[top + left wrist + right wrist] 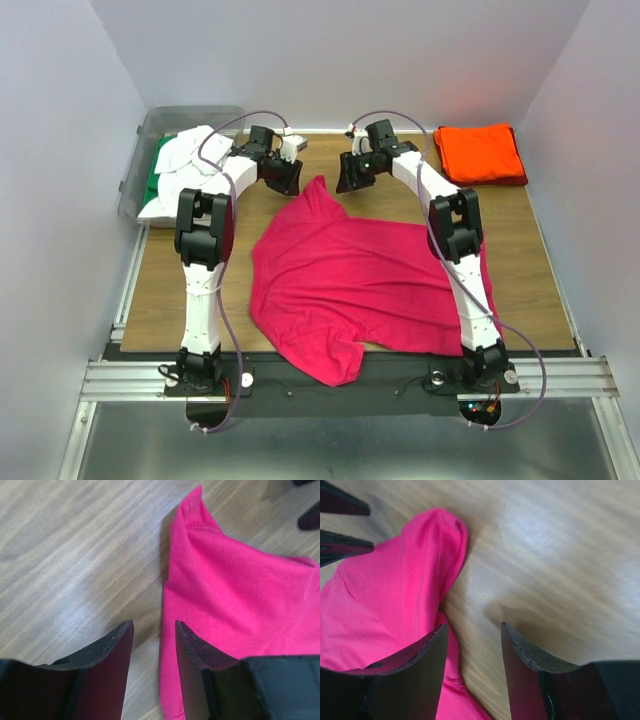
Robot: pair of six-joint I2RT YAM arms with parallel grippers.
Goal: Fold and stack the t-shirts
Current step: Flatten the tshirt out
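Even overhead light is brightening the top view, leaving soft shadows. Pale glare is washing across the desk in both wrist views; the right one is fairly clear, its dark fingers sharp.

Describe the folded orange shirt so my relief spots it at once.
Start at the wooden table and go to its far right corner. The orange-red t-shirt lies there, a neat folded square; its neighbour, the pink t-shirt, sprawls unfolded mid-table.
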